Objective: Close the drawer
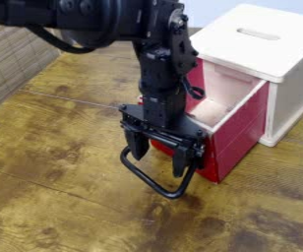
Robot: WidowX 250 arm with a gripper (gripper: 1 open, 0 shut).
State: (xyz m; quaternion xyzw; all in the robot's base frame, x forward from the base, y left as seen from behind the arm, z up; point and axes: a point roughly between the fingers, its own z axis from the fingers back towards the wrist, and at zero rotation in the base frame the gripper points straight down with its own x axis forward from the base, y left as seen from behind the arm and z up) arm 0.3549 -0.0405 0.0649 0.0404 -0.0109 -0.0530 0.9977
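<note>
The red drawer (241, 126) stands pulled out of the white cabinet (266, 44), its pale inside showing. Its black wire loop handle (158, 186) lies low over the table in front of it. My black gripper (163, 157) points straight down just in front of the drawer's face, right above the handle. It is open, with one finger (137, 147) to the left and the other finger (190, 163) close to the drawer front, and nothing is between them. The arm hides the drawer's bracket and the left part of its front.
A brown wooden table (62, 197) carries everything. The white cabinet has a slot in its top and fills the upper right. A ribbed wall (10, 59) runs along the upper left edge of the table.
</note>
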